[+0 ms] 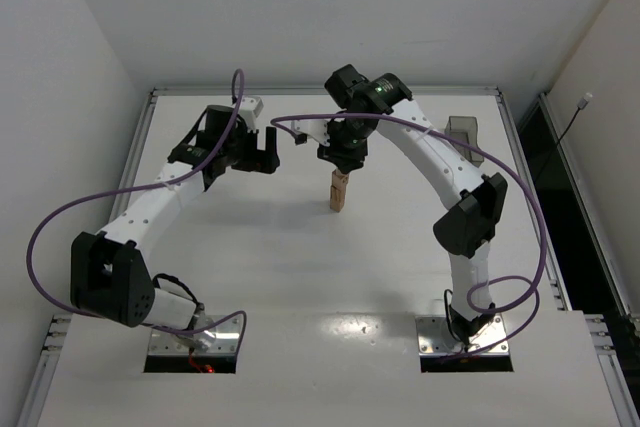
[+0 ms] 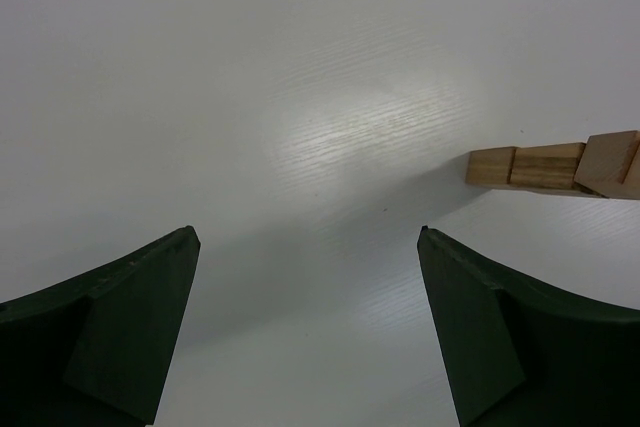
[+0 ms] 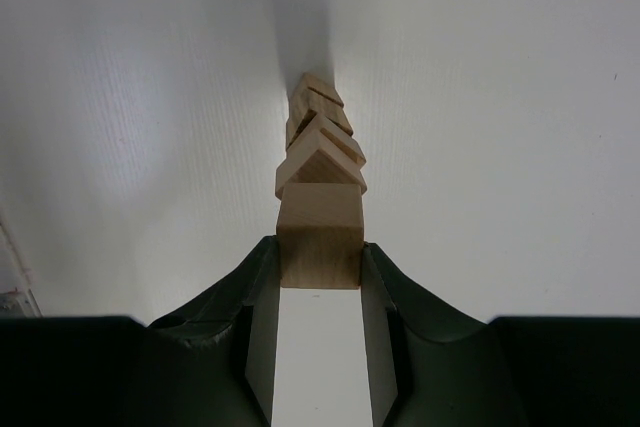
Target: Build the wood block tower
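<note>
Wood block tower [image 1: 338, 192], near completion: top block [image 3: 320, 235] held over it.
The tower is stood toward the far edge of the table [image 1: 300, 277], about midway between its side edges; several blocks are stacked, some twisted against their neighbours. The top block is clamped between the narrowed fingers [image 3: 258, 287] of the right gripper [image 1: 345, 163], directly over the column; whether it is already seated cannot be told. Release and a clean withdrawal are judged to remain. No loose blocks are seen on the table. The left gripper [image 1: 264, 154] is held wide and empty, near the tower's left side but apart from it. A dark bin [image 1: 462, 131] is kept by the far right corner, well apart. Nothing is found blocking the column.
</note>
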`<state>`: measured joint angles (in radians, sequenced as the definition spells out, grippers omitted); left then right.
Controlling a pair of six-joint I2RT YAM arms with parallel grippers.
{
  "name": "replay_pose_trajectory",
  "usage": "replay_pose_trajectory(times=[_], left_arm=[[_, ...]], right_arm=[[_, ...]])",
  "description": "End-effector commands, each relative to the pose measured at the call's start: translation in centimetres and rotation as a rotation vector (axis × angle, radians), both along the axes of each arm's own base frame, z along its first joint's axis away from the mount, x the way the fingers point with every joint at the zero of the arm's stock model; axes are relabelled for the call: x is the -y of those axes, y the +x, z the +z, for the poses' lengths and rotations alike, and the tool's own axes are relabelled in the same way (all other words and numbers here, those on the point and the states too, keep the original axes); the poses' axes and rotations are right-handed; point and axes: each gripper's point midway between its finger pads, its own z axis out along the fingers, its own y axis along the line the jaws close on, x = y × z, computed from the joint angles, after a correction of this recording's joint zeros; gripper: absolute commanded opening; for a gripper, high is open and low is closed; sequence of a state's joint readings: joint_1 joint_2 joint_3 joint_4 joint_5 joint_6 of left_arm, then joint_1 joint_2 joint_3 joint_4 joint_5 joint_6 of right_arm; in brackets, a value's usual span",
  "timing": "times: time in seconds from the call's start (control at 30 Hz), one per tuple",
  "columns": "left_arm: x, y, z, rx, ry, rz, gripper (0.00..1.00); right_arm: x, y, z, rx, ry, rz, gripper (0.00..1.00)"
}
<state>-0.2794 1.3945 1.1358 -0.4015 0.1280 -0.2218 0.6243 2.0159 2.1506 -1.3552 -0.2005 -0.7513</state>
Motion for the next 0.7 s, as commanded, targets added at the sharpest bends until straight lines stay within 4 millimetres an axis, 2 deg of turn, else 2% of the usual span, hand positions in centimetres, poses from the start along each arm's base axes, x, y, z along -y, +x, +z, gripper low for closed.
replay_pose_trajectory(times=[0.0, 0.2, 0.3, 0.47, 0.67], left_arm=[[0.14, 1.12, 2.00, 0.057, -0.032, 0.006, 0.89], [0.16, 1.20, 1.65, 0.048, -0.030, 0.006, 0.89], [0.21, 1.38, 2.11, 0.059, -0.033, 0.006, 0.89], [0.21, 1.38, 2.11, 0.059, -0.033, 0.006, 0.89], [0.21, 1.38, 2.11, 0.059, -0.033, 0.006, 0.89]], right_arm=[[0.42, -0.91, -0.59, -0.047, -0.031, -0.010, 0.03], [0.42, -0.63, -0.71, -0.042, -0.038, -0.013, 0.04], [0.34, -0.52, -0.45, -0.034, -0.033, -0.013, 0.07], [0.30, -0.50, -0.82, -0.045, -0.037, -0.021, 0.19], [0.13, -0.26, -0.30, -0.030, -0.026, -0.022, 0.34]])
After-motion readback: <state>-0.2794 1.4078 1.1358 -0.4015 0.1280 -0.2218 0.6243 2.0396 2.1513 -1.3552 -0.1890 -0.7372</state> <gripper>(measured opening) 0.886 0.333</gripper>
